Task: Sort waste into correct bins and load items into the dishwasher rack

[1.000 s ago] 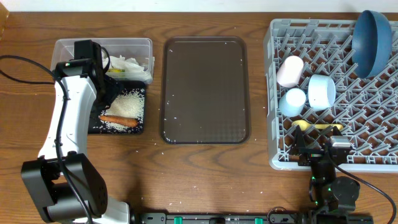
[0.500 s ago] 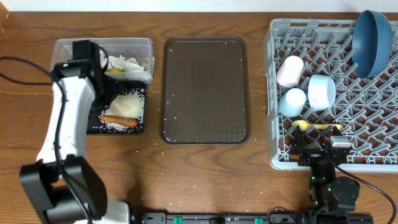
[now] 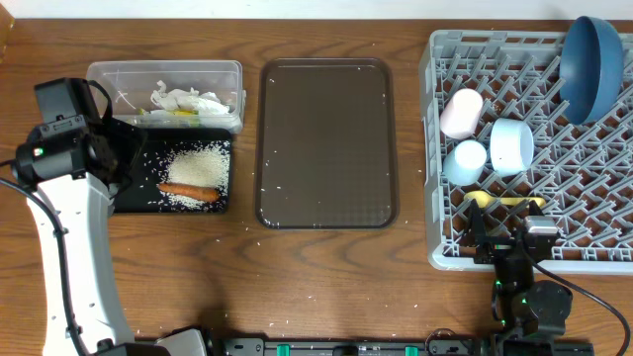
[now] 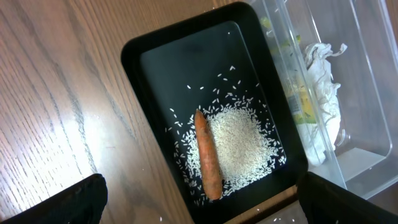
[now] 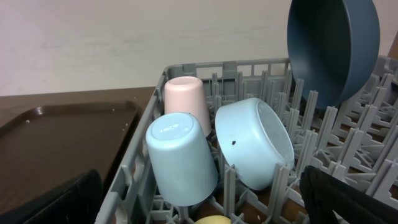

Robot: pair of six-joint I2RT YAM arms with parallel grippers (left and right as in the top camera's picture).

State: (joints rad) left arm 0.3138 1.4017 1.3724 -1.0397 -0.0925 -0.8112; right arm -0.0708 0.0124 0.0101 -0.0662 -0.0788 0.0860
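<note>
- At the left of the table (image 3: 326, 287), the clear tub (image 3: 99, 74) and the black tray (image 3: 222, 204) lay side by side, the tub on the far side and their long edges just about meeting.
- Crumpled white paper scraps (image 3: 188, 100) sat inside the tub, with the yellow-green wrapper (image 4: 297, 102) lying against the wall nearest the tray.
- A heap of rice (image 3: 198, 162) lay in the black tray, and the orange-brown food piece (image 3: 188, 190) lay along its near edge, touching it; a few stray grains dotted the tray and the wood around it.
- The left gripper (image 4: 200, 210) hung above the black tray with its jaws spread wide and nothing between them.
- The dark brown serving tray (image 3: 326, 143) lay in the middle of the table, between the bins and the rack.
- The grey dishwasher rack (image 3: 433, 148) filled the right side.
- The dark blue bowl (image 3: 591, 64) stood on edge in the rack's far right corner.
- The pink cup (image 3: 461, 112) and the pale blue cup (image 3: 465, 160) sat mouth down near the left wall, the pink one farther back.
- The pale bowl (image 3: 511, 145) leaned on its side just right of the cups.
- The yellow spoon (image 3: 499, 201) lay across the pegs in front of them.
- The right gripper (image 5: 199, 202) sat at the rack's near edge, its jaws parted wide and empty, facing the cups.
</note>
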